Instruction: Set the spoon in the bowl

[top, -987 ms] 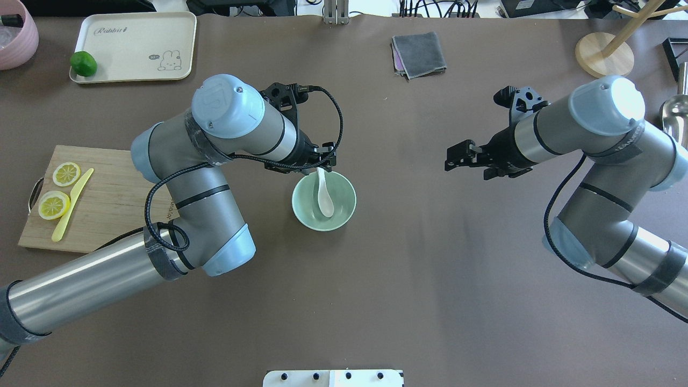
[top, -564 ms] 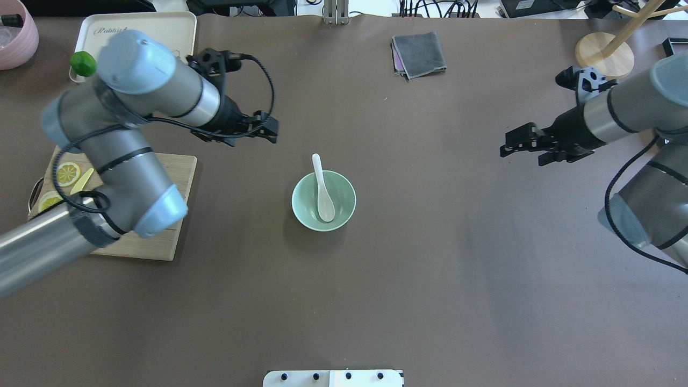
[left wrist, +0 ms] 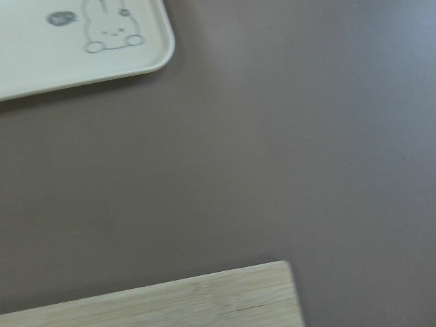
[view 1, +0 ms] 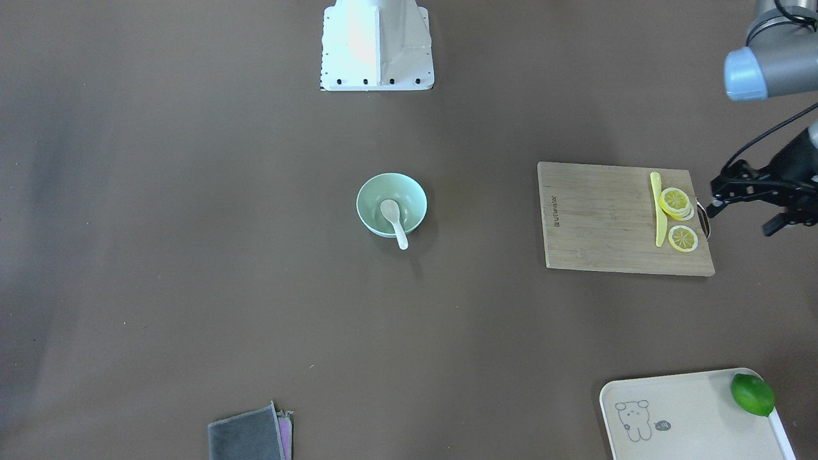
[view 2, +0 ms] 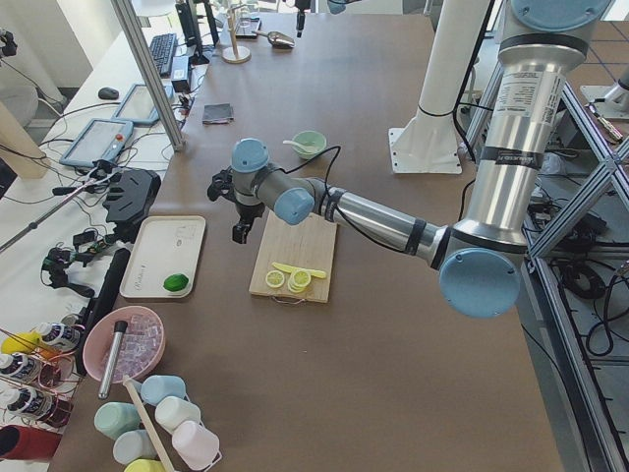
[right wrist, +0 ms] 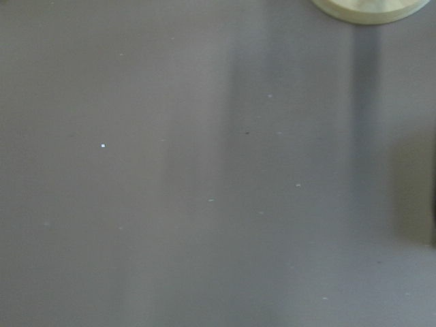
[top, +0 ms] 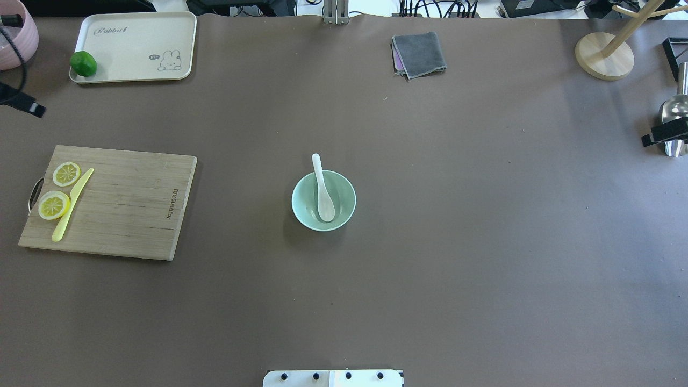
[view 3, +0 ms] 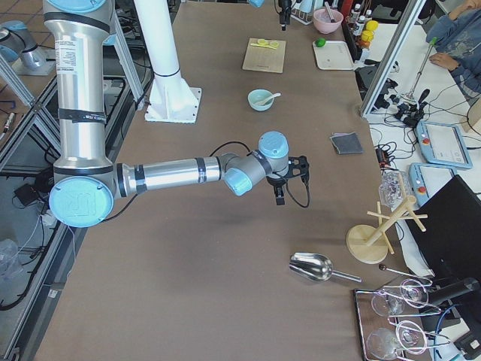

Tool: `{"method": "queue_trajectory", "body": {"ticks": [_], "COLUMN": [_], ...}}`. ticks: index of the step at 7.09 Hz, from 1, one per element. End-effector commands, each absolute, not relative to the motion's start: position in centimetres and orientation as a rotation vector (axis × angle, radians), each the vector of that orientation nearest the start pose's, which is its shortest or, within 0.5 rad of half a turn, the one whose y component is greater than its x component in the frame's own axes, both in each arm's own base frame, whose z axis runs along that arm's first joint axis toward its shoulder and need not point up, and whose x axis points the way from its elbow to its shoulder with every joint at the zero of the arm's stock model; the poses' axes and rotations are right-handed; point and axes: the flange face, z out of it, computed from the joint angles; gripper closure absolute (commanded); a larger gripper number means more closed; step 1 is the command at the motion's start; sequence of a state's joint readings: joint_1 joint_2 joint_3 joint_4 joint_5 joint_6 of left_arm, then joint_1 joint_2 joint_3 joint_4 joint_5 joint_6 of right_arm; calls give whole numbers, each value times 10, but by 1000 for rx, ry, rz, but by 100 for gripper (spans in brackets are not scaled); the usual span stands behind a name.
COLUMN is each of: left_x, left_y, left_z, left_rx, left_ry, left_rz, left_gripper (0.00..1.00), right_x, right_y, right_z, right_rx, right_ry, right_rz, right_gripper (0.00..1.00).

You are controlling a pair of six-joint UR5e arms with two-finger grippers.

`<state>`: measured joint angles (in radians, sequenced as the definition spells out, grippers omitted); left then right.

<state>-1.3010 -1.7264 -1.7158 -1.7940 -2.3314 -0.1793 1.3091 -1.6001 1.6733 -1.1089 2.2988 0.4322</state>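
**Bench, late in the task.** The spoon (top: pixel 324 193) lies in the bowl (top: pixel 344 205), which stands at the middle of the bench (top: pixel 430 279), well apart from every edge. The scoop rests on the bowl's floor. The handle leans on the rim and juts past it toward the far edge.

The left claw (view 1: pixel 742 211) hangs near the left end of the bench, just beside the board (view 1: pixel 601 217), with its fingers spread and nothing between them. The right claw (view 3: pixel 288 180) hangs near the right end. Only a sliver of it shows from overhead, but it stands wide open.

Judgement: the placement looks done. Neither claw touches the spoon or the bowl, and what is left, if anything, is for the arms to park.
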Motion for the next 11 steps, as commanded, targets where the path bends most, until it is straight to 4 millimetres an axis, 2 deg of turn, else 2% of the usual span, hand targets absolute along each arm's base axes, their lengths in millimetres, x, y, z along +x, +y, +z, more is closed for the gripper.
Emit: {"method": "queue_trajectory", "body": {"ticks": [1, 2, 3, 4, 8, 9, 11], "left_x": [-14, -30, -32, -32, -32, -30, -30], "left_y": [-555, -548, -537, -526, -521, -522, -521], "left_z": [512, 521, 537, 545, 544, 549, 552], "left_rx": [284, 257, 234, 226, 231, 217, 207], "left_ry": [784, 783, 774, 774, 777, 779, 784], "left_rz": [320, 289, 279, 275, 275, 270, 264], "left_gripper": [2, 1, 2, 1, 1, 1, 1], "right_x": [-5, 10, 9, 9, 9, 9, 10], "right_y": [-504, -502, -499, -497, -496, -503, -498], "right_z": [595, 598, 594, 594, 593, 589, 592], "right_rx": [237, 235, 233, 235, 240, 250, 242], "right_ry": [-764, -757, -789, -793, -805, -799, -805], "right_rz": [-122, -129, -132, -134, -137, -141, -137], "right_gripper": [0, 0, 0, 0, 0, 0, 0]}}
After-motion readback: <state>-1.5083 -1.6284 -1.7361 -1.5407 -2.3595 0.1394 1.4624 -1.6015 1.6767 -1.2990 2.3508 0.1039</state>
